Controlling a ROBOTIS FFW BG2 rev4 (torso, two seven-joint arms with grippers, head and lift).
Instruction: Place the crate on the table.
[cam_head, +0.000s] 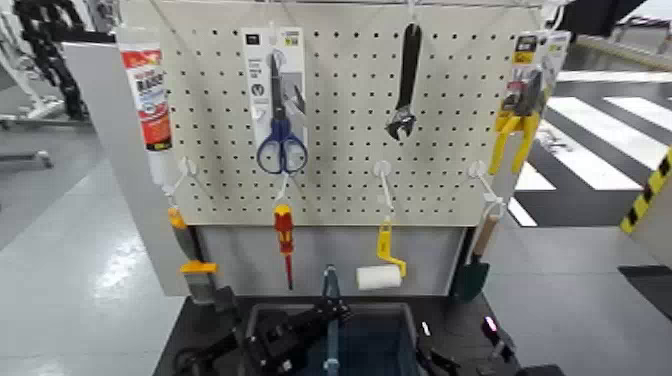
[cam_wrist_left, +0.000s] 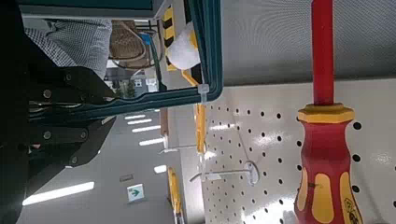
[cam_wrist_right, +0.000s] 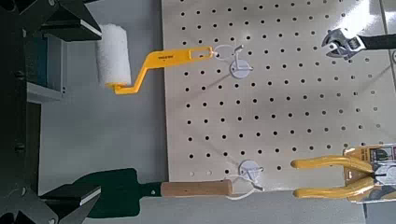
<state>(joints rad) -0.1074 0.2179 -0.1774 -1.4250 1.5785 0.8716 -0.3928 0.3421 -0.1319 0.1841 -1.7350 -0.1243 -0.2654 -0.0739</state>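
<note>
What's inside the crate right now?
The crate shows its blue upright handle bar and bare dark-blue interior. The left gripper covers its left side, and the floor runs below the head view, so contents there cannot be seen.

Head and wrist cameras facing pegboard (cam_head: 340, 110)

Left hand (cam_head: 262, 345) low at frame bottom, right hand (cam_head: 440, 358) opposite; finger state unclear on both.

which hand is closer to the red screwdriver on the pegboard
Left. The left hand is at the crate's left side, below the red screwdriver; the right hand is at its right side, nearer the green trowel.
</note>
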